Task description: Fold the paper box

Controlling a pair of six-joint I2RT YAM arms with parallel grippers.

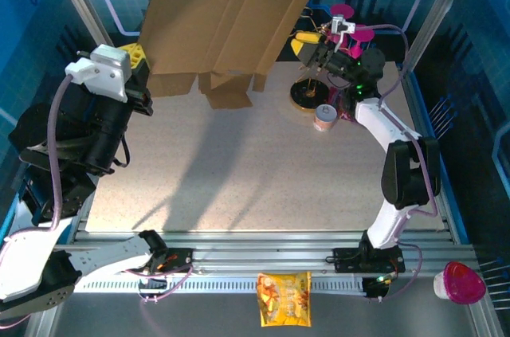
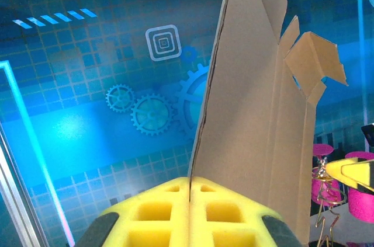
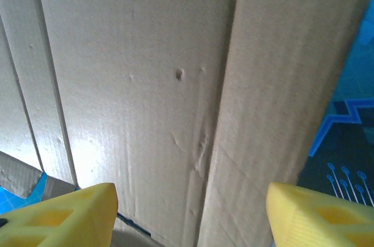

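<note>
**STATUS: SHEET RAISED, LEFT JAWS CLAMPED, RIGHT JAWS SPREAD**

1. Table (image 1: 239, 186): a speckled light surface between blue printed walls. Its middle carries the sheet's shadow.

2. Paper box (image 1: 223, 18): an unfolded sheet of plain brown corrugated cardboard. It is lifted clear of the table at the far side and stands roughly on edge. Creases run along its length. Short flaps hang at its lower edge, and one small tab is bent outward near the top corner.

3. Left arm (image 1: 80, 130): a black and white body raised at the left side of the table, reaching toward the sheet's left edge.

4. Right arm (image 1: 394, 162): a white body reaching up to the far right, close to the sheet's right edge.

5. Left gripper (image 2: 190, 194): jaws clenched on the paper box. The cardboard edge runs straight down between the two yellow pads.

6. Right gripper (image 3: 190, 200): jaws released and set wide apart, with the cardboard face directly ahead of them. No pad is seen touching the sheet.

7. Snack bag (image 1: 283, 299): orange, lying flat on the near rail between the arm bases.

8. Cup (image 1: 460, 283): pink lid, at the near right corner off the table.

9. Can (image 1: 324, 118): small, upright, just beside the right arm's forearm.
</note>
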